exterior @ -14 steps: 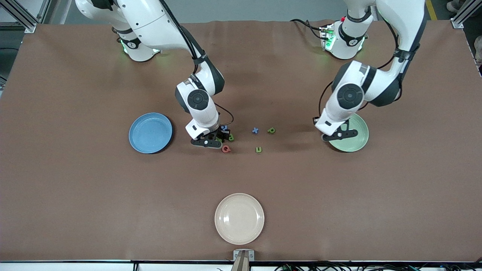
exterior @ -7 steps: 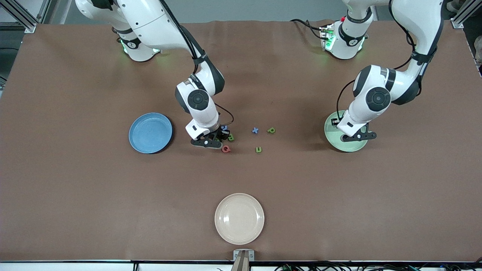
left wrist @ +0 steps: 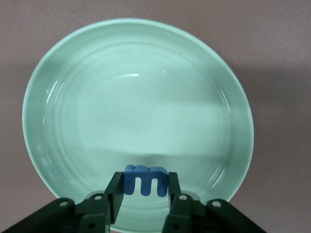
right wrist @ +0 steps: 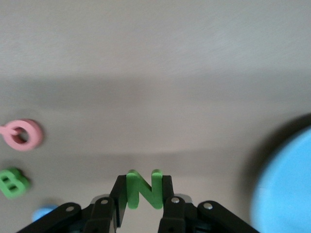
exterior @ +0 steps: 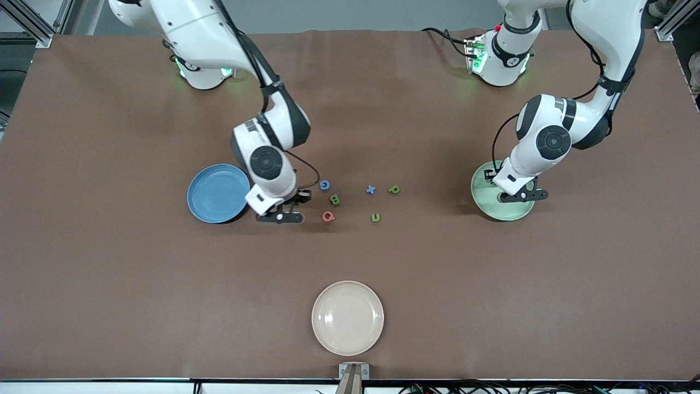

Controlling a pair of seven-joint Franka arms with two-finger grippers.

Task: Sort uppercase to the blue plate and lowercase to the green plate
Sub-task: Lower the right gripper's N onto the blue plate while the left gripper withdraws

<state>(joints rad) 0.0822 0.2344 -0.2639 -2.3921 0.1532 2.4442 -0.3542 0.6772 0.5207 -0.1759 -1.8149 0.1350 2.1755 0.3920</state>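
Green N (right wrist: 144, 188) sits clamped between the right gripper (right wrist: 144, 193) fingers, upright, legs pointing out past the fingertips; gripper is over bare table just beside the blue plate (exterior: 217, 192); red Q (exterior: 328, 216), green B (exterior: 334, 200) and blue G (exterior: 325, 185) lie nearby. Blue m (left wrist: 145, 180) is clamped in the left gripper (left wrist: 145, 187), long axis spanning finger to finger, over the green plate (left wrist: 73, 97).
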